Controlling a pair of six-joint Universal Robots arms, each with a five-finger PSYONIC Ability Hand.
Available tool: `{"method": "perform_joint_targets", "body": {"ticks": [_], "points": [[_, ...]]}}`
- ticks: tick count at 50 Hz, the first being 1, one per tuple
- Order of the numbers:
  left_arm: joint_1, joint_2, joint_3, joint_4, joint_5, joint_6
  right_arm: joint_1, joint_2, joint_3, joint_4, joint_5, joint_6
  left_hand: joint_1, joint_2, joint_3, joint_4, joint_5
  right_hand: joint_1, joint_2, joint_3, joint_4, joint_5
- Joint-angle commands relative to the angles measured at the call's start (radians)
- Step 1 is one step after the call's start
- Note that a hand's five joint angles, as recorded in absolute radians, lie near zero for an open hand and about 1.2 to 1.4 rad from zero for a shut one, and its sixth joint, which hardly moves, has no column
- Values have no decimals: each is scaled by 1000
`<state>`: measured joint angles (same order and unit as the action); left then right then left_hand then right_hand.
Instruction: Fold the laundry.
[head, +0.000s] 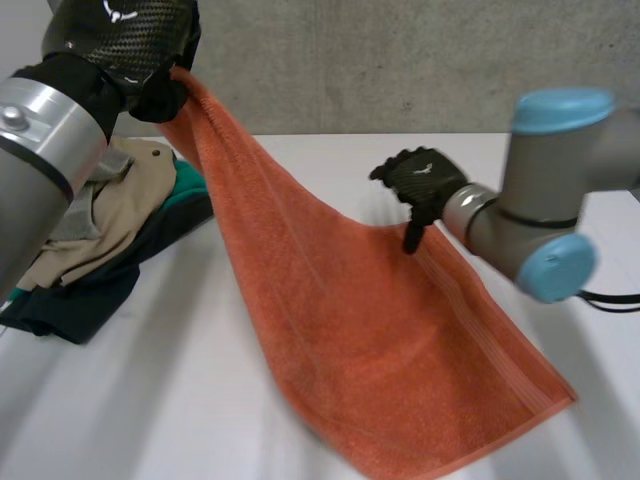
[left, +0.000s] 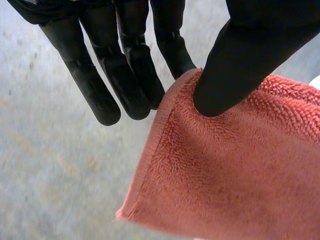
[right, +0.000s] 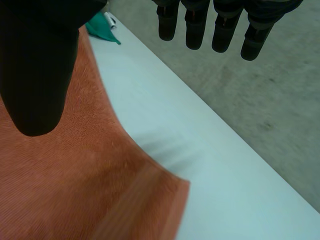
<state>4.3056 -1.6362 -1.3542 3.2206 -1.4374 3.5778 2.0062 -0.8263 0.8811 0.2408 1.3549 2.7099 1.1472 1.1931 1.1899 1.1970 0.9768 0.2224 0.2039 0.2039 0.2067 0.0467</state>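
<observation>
An orange towel (head: 370, 340) hangs slanting from my raised left hand (head: 150, 95) down to the white table (head: 150, 400), where its lower part lies spread. In the left wrist view the thumb pins a corner of the towel (left: 235, 175) against the fingers (left: 125, 75). My right hand (head: 420, 180) hovers at the towel's far edge, thumb pointing down. In its wrist view the thumb (right: 35, 75) and straight fingers (right: 195, 25) stand apart above the towel (right: 65, 190), whose free corner rests on the table with nothing gripped.
A pile of clothes (head: 110, 230), beige, teal and dark blue, lies at the table's left beside the towel. A bit of the teal garment (right: 102, 25) lies beyond the right hand's thumb. A grey wall (head: 400, 60) rises behind the table's far edge.
</observation>
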Motion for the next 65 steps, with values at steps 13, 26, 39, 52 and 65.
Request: {"method": "perform_joint_targets", "body": {"ticks": [13, 26, 39, 52, 65], "points": [[54, 57, -2, 37, 58, 130, -4, 324, -497, -259, 335, -32, 249, 203, 206, 199, 245, 1174, 1192, 1192, 1190, 1175], [94, -197, 290, 183, -92, 197, -115, -145, -50, -827, 221, -29, 249, 203, 206, 199, 245, 1174, 1192, 1192, 1190, 1175], [62, -177, -155, 200, -55, 194, -159, -214, 327, -551, 133, 4, 249, 203, 206, 199, 245, 1174, 1192, 1192, 1190, 1175], [68, -317, -448, 412, -29, 226, -190, -105, 529, -427, 38, -75, 249, 203, 206, 199, 245, 1066, 1084, 1084, 1082, 1067], [94, -356, -419, 383, -29, 194, -314, -50, 437, -270, 27, 171, 249, 203, 206, 199, 245, 487, 505, 505, 502, 488]]}}
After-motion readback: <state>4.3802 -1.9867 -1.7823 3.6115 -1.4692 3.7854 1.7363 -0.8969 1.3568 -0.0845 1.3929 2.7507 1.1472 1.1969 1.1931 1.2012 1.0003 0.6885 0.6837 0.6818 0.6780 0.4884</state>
